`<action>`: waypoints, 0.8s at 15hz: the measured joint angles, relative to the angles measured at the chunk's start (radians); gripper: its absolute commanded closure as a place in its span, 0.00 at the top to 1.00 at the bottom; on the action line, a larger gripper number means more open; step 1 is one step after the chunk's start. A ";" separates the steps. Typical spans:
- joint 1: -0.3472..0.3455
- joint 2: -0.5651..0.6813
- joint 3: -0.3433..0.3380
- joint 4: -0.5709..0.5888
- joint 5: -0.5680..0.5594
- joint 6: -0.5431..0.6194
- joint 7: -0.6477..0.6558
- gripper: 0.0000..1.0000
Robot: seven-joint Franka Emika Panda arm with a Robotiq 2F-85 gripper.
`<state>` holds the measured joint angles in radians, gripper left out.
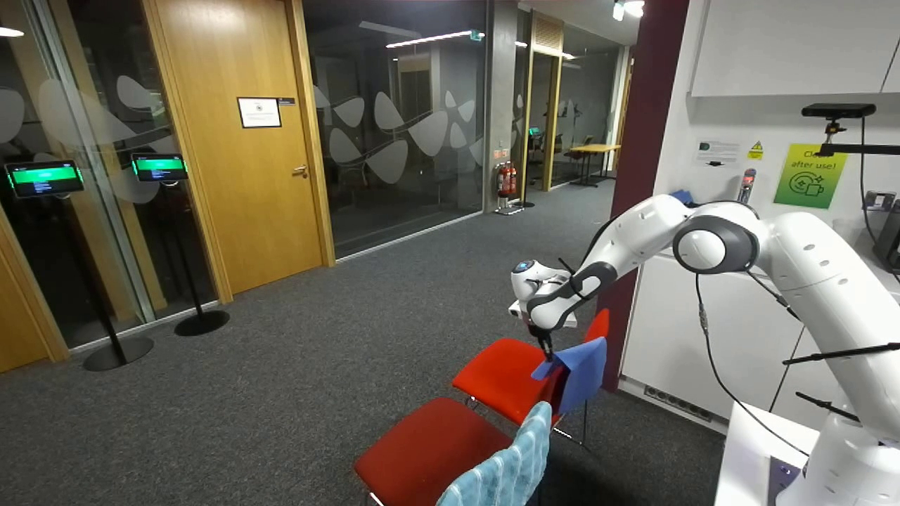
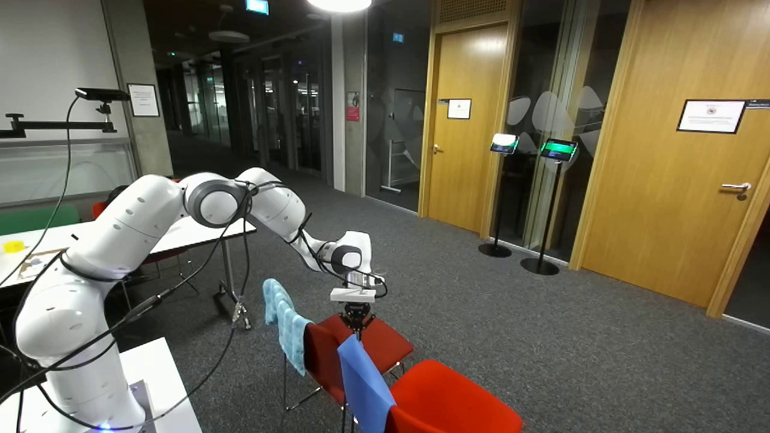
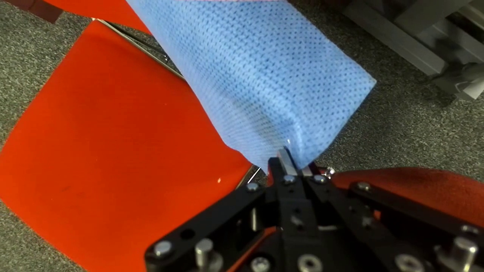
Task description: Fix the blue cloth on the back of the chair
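Observation:
The blue cloth (image 1: 583,372) hangs over the back of the chair (image 1: 492,372) with the bright red seat. It covers part of that back in both exterior views, as the cloth (image 2: 366,379) shows behind the seat (image 2: 454,397). My gripper (image 1: 547,351) points down at the edge of the cloth nearest the neighbouring chair. In the wrist view the fingertips (image 3: 297,162) are shut on a corner of the cloth (image 3: 257,75), which bunches up between them. The red seat (image 3: 113,151) lies left of the fingers there. The far end of the cloth runs out of the wrist view.
A darker red chair (image 1: 436,450) with a pale teal-blue cloth (image 2: 289,328) on its back stands close beside. White cabinets (image 1: 692,330) and a dark purple pillar (image 1: 647,126) stand behind the chairs. A white table (image 2: 192,231) stands beyond the arm.

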<state>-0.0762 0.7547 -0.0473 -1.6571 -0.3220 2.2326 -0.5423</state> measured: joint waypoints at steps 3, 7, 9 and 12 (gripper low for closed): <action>0.002 0.000 0.000 0.026 -0.023 -0.031 0.000 0.00; 0.012 0.000 -0.002 0.065 -0.055 -0.076 0.000 0.27; 0.016 0.001 -0.002 0.076 -0.064 -0.087 0.000 0.42; 0.018 0.011 -0.002 0.088 -0.066 -0.091 0.000 0.64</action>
<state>-0.0582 0.7660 -0.0496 -1.5694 -0.3876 2.1420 -0.5422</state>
